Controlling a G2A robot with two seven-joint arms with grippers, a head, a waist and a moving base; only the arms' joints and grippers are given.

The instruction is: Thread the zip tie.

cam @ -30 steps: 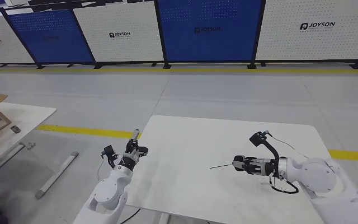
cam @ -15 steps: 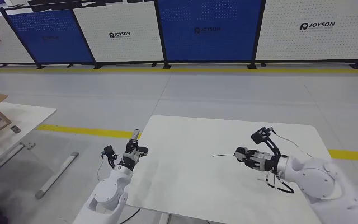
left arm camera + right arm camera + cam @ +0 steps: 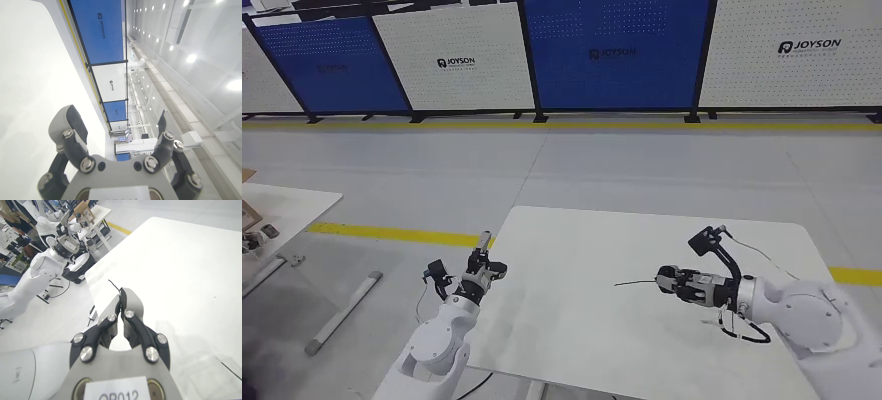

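my right fingers are pinched tight on the black zip tie. its thin end sticks out past my tips, pointing toward the middle of the white desk. my left fingers are spread wide with nothing between them, raised at the desk's left edge, well apart from the tie.

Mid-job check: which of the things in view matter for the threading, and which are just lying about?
For the job:
- zip tie, pinched in the right gripper, fingers shut
- left gripper, fingers open, empty, by the table's edge
- white table

Lying about:
- side table with small items
- pegboard panels
- yellow floor line
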